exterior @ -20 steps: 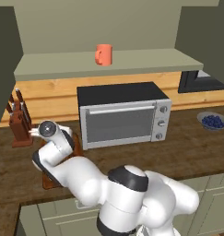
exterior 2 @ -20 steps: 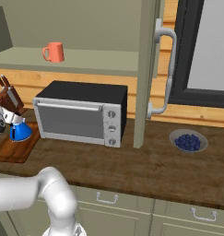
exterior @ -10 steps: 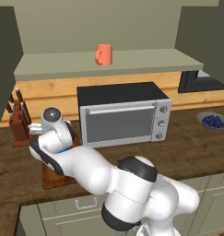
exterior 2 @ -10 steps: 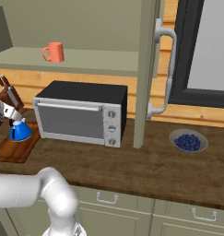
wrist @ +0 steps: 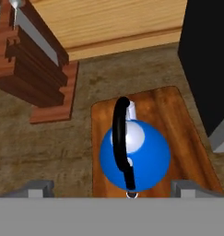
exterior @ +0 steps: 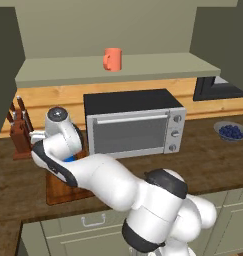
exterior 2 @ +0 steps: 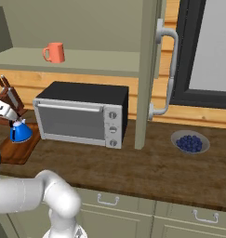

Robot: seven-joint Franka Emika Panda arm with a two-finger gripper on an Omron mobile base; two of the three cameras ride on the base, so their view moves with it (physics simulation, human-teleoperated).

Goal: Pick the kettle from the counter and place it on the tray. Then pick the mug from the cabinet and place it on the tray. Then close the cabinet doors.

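Dark wood counter (wrist: 49, 152) carries your tray (wrist: 178, 120); glossy blue kettle (wrist: 145, 159) sits on it, black handle upright, gripper (wrist: 111, 186) spread wide at six o'clock

My arm (exterior: 108, 182) is glossy white, built of fat rounded segments with dark, near-black bands at the joints. One round dark grey end cap with a pale centre tops the wrist. I see no cables or markings.

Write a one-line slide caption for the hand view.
Open gripper above the glossy blue dome-shaped kettle, standing on the reddish-brown wooden tray beside the wooden knife block.
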